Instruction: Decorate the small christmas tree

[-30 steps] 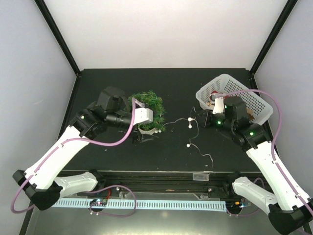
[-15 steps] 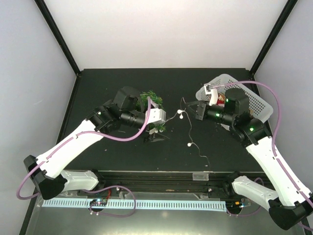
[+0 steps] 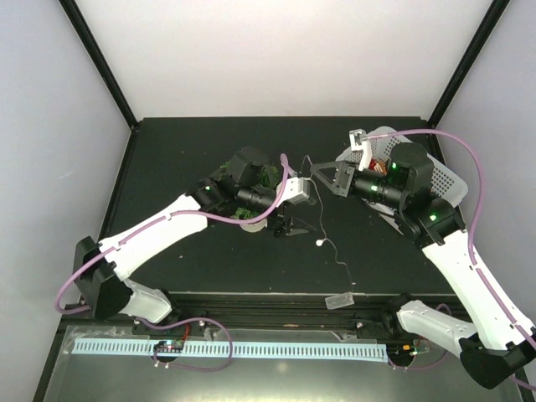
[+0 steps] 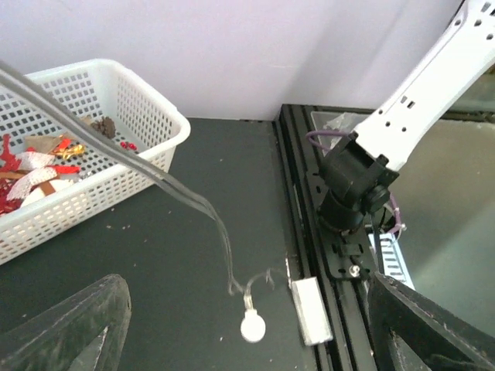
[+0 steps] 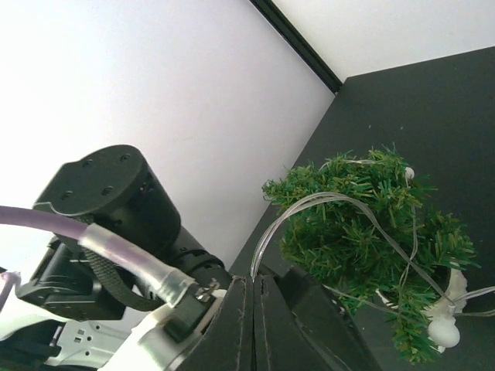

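Overhead, the left arm (image 3: 167,230) covers most of the small christmas tree (image 3: 270,176) with its wrist. Only fringes of green show, and the pot cannot be clearly made out. The right arm (image 3: 456,251) hides the near left part of the white basket (image 3: 448,180), whose contents are too small to tell. The left gripper (image 4: 246,305) shows only two dark finger stubs, cut off by its wrist view's bottom edge. The light string (image 5: 340,202) vanishes between the pressed-together fingers of the right gripper (image 5: 253,290), also cropped below.
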Available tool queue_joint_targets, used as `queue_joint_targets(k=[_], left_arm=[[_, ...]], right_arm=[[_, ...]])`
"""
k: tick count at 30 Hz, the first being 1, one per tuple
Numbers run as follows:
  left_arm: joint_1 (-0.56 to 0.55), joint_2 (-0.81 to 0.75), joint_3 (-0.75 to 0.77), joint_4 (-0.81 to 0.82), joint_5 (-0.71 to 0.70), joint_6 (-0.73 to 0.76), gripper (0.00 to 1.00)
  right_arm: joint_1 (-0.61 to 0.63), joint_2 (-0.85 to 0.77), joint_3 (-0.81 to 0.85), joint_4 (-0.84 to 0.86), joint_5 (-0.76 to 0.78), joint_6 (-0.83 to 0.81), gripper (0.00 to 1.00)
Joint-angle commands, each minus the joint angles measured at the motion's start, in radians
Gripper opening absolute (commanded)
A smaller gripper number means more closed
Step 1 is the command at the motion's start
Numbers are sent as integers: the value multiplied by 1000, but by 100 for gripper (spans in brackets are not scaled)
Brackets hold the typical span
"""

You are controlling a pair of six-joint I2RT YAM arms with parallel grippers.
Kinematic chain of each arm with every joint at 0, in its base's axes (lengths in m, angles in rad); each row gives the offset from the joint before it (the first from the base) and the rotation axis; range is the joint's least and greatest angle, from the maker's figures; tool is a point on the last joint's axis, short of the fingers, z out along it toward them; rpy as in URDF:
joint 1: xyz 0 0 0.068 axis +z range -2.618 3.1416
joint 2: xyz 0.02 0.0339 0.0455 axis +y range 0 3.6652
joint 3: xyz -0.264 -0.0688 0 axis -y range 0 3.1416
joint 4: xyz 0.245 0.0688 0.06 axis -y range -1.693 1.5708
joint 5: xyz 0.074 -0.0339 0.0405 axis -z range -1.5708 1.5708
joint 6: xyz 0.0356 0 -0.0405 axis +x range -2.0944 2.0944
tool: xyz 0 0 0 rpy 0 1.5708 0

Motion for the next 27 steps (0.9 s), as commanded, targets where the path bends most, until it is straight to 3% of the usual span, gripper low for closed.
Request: queue_joint_targets(k=[1,5,13,16,18,20,22,24,25,26,27], left_arm=[[-5,19,-29,176,116,-109,83],[-5,51,-50,300,172,-181,77],[-7,84,-75,437,241,-281,43],[-8,89,-83,473,274,-312,43],[-10,84,-94,505,290,-341,54],[-10,81,-97,519,286,-351,57],[-9,78,-103,535,288,-365,48],[-10,77,-108,552,297,-379,29],[-10,79,-108,553,302,-380,14],[-10,79,-107,551,306,-380,5],[-10,78,-105,545,304,-376,2]], right_arm=[[8,6,28,41,-24,32,1],[7,5,26,55,-28,50,1],[7,-4,7,79,-27,73,1],[7,-11,0,93,-28,86,1],[7,-15,-5,106,-31,98,1],[6,-18,-12,117,-32,110,1],[7,-24,-24,133,-32,126,1],[7,-30,-32,144,-29,135,1],[7,-33,-35,144,-25,138,1],[7,-35,-36,144,-21,138,1],[7,-37,-37,144,-20,140,1]])
